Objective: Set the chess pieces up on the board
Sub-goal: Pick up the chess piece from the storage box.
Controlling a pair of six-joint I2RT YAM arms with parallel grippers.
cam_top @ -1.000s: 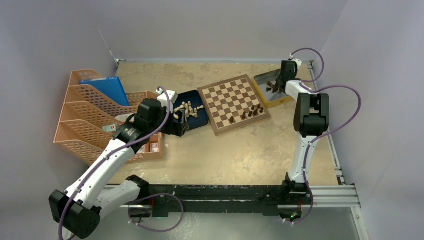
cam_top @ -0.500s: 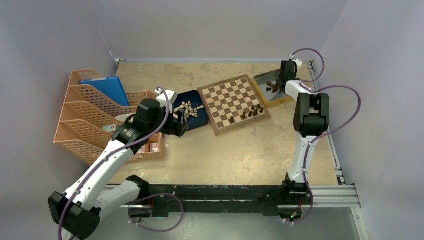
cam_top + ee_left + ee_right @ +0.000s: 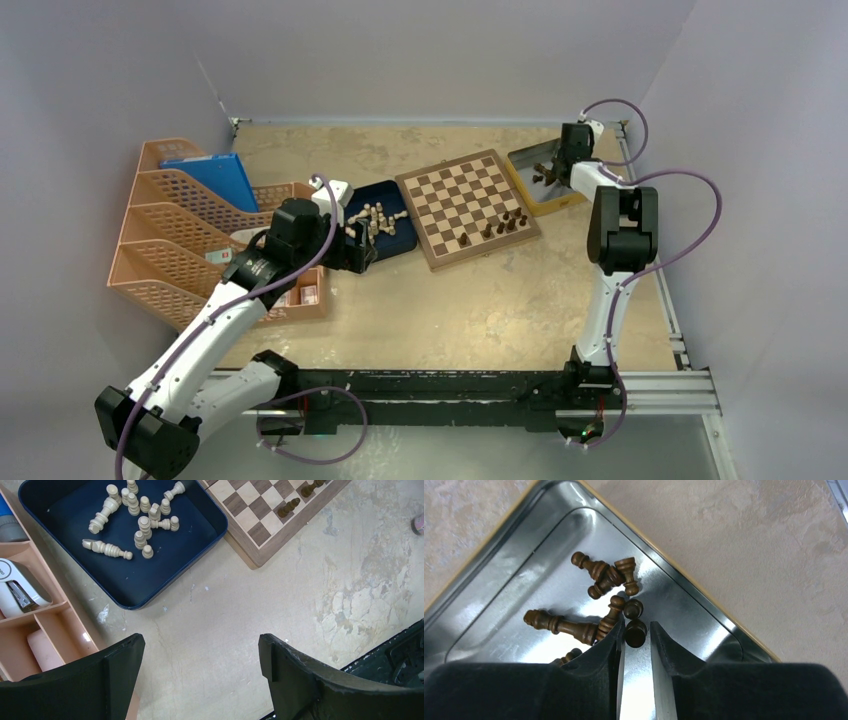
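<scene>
The board (image 3: 465,205) lies at the table's middle back, with several dark chess pieces (image 3: 505,222) standing along its near right edge. More dark pieces (image 3: 599,575) lie loose in a silver tin (image 3: 524,580) to the board's right. My right gripper (image 3: 636,627) is down in that tin, jaws a narrow slit apart around a dark pawn (image 3: 635,634); the left fingertip touches it and a sliver of gap shows on the right. My left gripper (image 3: 201,647) hangs wide open and empty over bare table, just in front of the blue tray (image 3: 135,600) of cream pieces (image 3: 140,520).
Peach file racks (image 3: 170,240) with a blue folder (image 3: 210,175) fill the left side. A stapler (image 3: 17,587) sits in a peach compartment beside the blue tray. Grey walls close in the back and both sides.
Both arms stay where they were. The right gripper remains low in the tin and the left one by the blue tray.
</scene>
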